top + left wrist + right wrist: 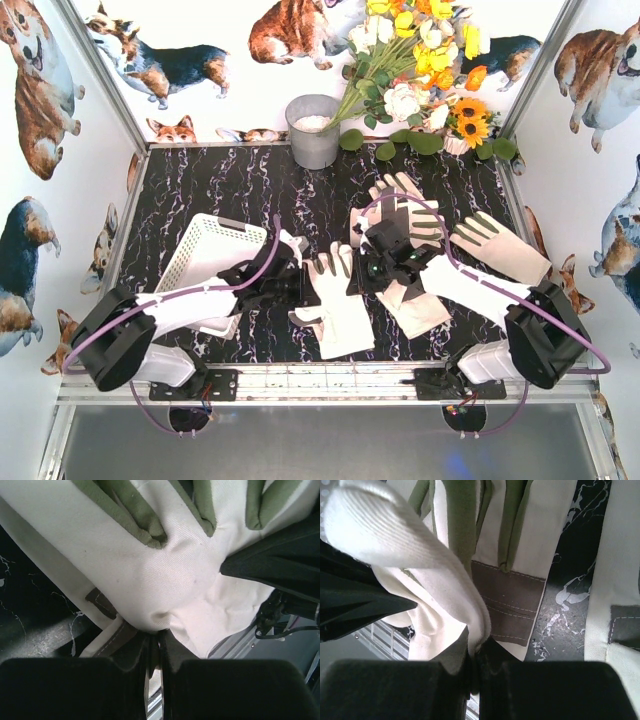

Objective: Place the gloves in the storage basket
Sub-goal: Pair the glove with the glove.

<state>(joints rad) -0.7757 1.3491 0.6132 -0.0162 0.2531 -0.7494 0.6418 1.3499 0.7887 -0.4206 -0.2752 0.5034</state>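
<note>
Robot test booth, lab-type, not a home. Left arm (190, 305) and right arm (480, 290) are bolted side by side to a metal rail (330, 378) at the near edge of a table (220, 185) with a black marble-look top. Purple cables (590, 350) loop around the bases. Aluminium posts (110, 75) frame white walls (40, 330) printed with corgis (40, 80), like a backdrop. Props set out on the table: flowers (420, 50), bucket (313, 130), basket (205, 250), gloves (340, 310).

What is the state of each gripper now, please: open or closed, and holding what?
Left gripper: closed, pinching a floppy cream-white fabric work glove.
Right gripper: closed, pinching a cream-white fabric glove too.
</note>
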